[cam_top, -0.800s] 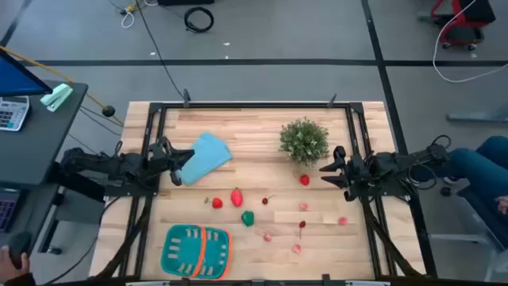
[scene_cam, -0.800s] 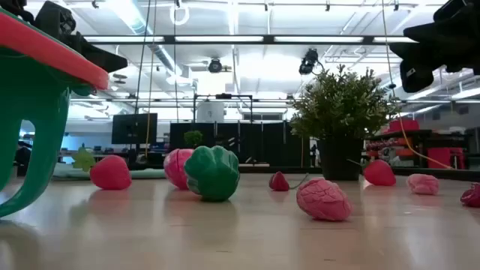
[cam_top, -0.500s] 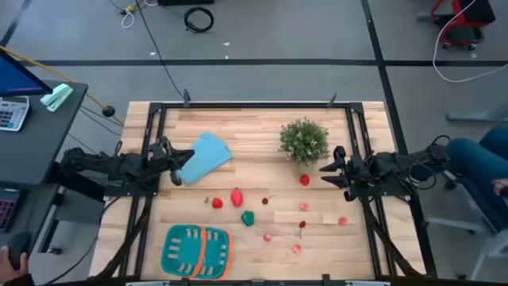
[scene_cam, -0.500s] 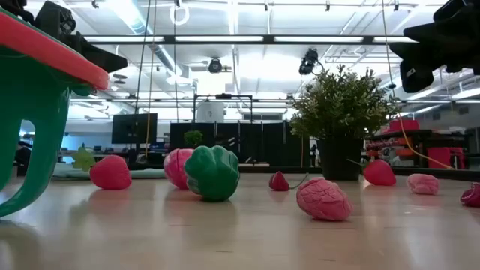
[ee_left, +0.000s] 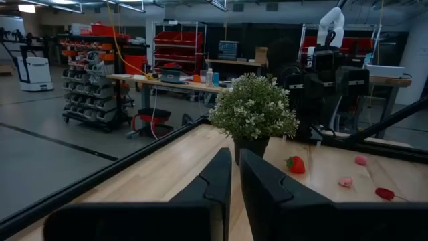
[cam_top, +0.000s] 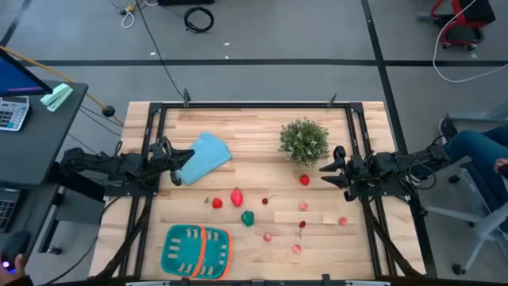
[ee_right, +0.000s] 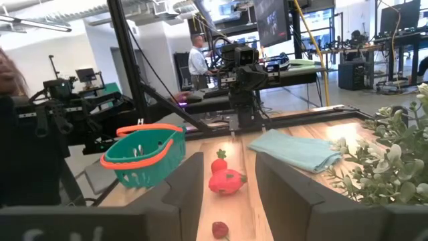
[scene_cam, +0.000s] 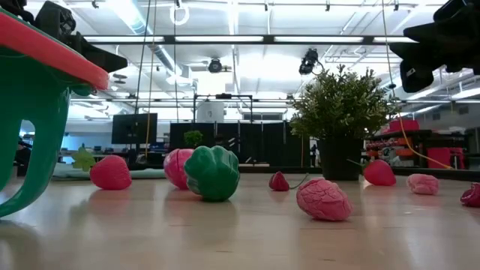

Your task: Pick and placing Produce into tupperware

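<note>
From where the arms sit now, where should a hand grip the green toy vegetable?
Grip the green toy vegetable across its round, lumpy body, coming straight down from above. It sits alone on the bare wood, clear of the red piece and the tupperware, so fingers probably fit on either side.

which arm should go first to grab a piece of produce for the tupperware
Probably right. The right end effector is open beside the strawberry, with most pink pieces on its side. The left end effector, nearly closed, sits by the blue cloth, though closer to the tupperware.

A robotics lab: parts shelving point(ee_left: 93, 84), workbenches point(ee_left: 167, 84), ceiling strip lights point(scene_cam: 247, 39).
</note>
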Robot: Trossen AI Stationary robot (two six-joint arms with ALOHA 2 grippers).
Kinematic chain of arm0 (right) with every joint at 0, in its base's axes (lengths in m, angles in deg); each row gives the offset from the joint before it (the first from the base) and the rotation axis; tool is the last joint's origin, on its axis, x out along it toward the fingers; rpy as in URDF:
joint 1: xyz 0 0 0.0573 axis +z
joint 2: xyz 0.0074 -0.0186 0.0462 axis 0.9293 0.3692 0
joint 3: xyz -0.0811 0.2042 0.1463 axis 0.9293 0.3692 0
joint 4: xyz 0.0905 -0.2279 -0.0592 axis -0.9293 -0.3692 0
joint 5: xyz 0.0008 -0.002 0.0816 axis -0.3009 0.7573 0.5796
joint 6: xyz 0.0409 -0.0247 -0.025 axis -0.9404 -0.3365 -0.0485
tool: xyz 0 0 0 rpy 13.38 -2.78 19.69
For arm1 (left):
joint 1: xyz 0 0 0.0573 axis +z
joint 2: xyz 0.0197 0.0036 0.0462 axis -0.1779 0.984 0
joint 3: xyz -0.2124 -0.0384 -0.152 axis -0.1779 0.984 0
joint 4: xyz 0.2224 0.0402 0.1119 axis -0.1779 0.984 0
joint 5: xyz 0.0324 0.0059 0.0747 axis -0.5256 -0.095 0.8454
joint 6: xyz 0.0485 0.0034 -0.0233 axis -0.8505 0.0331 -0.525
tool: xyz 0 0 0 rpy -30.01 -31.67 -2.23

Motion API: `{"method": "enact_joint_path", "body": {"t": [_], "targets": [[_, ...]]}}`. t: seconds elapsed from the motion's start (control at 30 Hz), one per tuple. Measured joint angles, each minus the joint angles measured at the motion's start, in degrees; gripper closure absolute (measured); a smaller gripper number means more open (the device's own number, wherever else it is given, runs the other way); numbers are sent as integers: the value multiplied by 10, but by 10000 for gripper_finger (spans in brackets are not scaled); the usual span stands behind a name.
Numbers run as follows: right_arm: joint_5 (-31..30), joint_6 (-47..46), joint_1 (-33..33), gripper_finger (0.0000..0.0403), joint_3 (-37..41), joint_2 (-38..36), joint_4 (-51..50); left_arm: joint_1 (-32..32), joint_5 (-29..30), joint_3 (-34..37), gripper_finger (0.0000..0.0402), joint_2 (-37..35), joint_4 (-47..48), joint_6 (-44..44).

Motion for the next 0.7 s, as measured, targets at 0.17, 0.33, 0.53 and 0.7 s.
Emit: {"method": "enact_joint_path", "body": {"t": [0.17,0.33,0.53,0.7], "targets": [[0,0,0,258,0,0,0,0,0,0,367,0,0,0],[0,0,0,258,0,0,0,0,0,0,374,0,0,0],[0,0,0,258,0,0,0,0,0,0,367,0,0,0],[0,0,0,258,0,0,0,0,0,0,361,0,0,0]]}}
